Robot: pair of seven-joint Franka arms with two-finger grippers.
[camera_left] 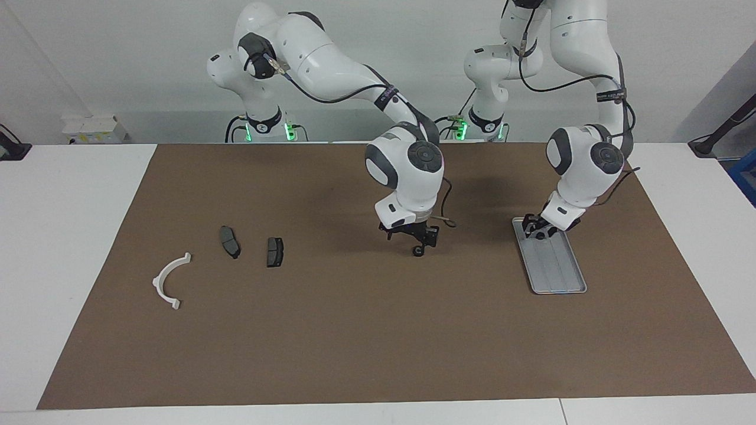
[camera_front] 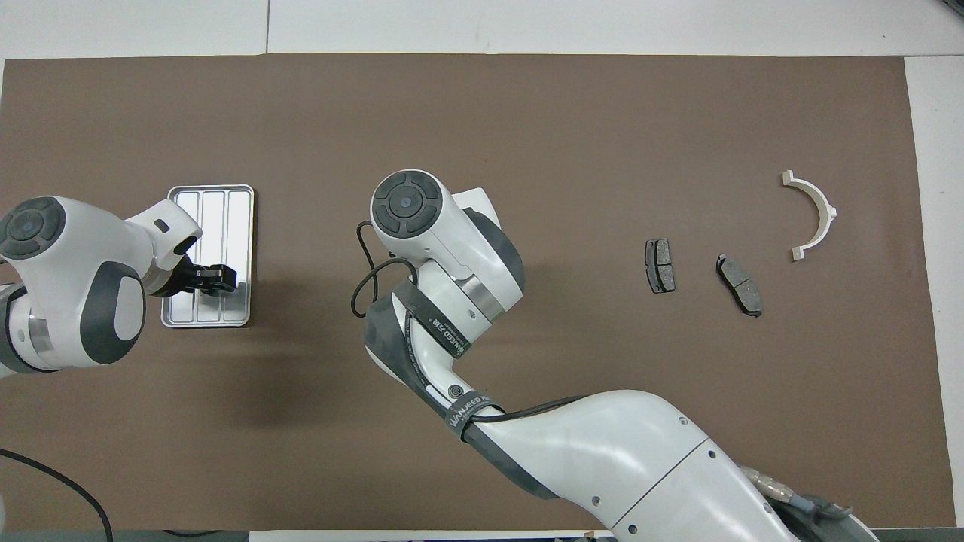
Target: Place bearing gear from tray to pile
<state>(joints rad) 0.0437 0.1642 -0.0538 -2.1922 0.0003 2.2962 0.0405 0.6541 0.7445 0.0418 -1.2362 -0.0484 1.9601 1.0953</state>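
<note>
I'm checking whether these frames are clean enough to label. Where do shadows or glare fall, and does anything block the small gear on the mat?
Facing view: soft shadows on the mat under both arms; the right pincer is right at the gear. Overhead view: glare whitens the tray, a broad shadow lies nearer the robots than it, and the right arm hides the gear; the left pincer is over the tray.
</note>
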